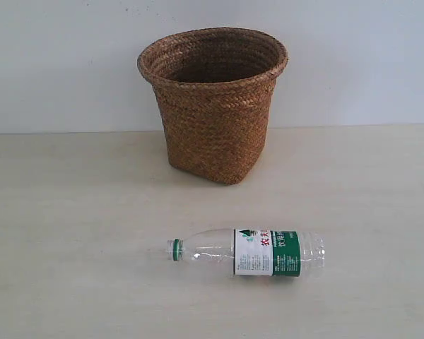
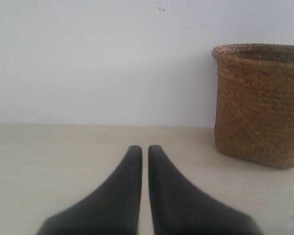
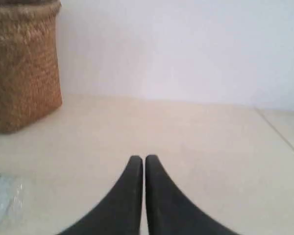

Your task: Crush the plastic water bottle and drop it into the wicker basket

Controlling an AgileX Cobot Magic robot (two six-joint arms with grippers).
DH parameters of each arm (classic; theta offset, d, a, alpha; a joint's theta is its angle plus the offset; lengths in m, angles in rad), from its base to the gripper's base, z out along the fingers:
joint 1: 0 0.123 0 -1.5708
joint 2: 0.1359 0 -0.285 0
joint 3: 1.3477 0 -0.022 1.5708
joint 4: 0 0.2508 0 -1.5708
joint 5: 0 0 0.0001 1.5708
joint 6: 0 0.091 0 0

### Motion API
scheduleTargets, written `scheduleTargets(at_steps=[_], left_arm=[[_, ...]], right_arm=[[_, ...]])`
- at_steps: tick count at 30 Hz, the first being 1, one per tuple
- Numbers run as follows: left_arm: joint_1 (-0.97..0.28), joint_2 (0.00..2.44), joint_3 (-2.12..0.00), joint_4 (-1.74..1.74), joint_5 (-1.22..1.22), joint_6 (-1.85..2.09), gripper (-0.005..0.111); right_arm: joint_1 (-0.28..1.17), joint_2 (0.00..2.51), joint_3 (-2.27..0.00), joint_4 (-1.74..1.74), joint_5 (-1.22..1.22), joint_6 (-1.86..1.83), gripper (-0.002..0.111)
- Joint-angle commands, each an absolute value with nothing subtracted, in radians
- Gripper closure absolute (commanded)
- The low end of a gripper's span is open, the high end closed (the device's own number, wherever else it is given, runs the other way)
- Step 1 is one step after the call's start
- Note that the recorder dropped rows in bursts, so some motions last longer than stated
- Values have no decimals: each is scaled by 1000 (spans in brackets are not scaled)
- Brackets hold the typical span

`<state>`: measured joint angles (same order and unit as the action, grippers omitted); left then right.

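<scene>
A small clear plastic water bottle [image 1: 258,252] with a green ring round its open neck and a white-and-green label [image 1: 266,252] lies on its side on the pale wooden table [image 1: 71,233]. It is in the half of the surface toward the edge nearest the exterior camera, a little to the right of the middle. Its neck points to the left edge. The brown woven wicker basket [image 1: 213,134] stands upright close to the far edge, where the table meets the white wall, well apart from the bottle.

Both tools are moving. The left gripper [image 2: 144,148] has its 2 black fingers brought together with only a thin slit between them, and nothing is in it. The right gripper [image 3: 144,158] looks the same: closed and empty.

The bottle seems empty, so I judge it very light, and lying like this it can roll away at a small push. Its thin wall is probably soft in the middle and stiffer at the neck and the base. The bare plastic looks smooth and slippery, so the label band is the better place to pinch. The cap is off, so air can escape during the crushing. A good plan is 1 gripper steadying the neck just behind the green ring while the other squeezes across the labelled middle.
</scene>
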<state>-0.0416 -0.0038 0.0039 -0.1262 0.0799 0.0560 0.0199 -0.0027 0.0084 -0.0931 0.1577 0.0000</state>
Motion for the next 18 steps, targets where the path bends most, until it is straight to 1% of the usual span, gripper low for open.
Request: scheduleTargets(at_steps=[1, 5, 11, 14, 18], left_arm=[[-40, 0, 0, -151, -25, 37, 102], [-40, 0, 0, -219, -157, 31, 102], [-40, 0, 0, -192, -383, -195, 102], [-40, 15, -19, -135, -438, -244, 102], [-40, 107, -112, -63, -445, -262, 102]], right_arm=[[20, 0, 0, -90, -77, -10, 108], [20, 0, 0, -90, -269, 63, 108], [20, 0, 0, -85, -528, 337, 108], [20, 34, -70, -85, -502, 334, 108], [20, 164, -196, -85, -434, 310, 108]])
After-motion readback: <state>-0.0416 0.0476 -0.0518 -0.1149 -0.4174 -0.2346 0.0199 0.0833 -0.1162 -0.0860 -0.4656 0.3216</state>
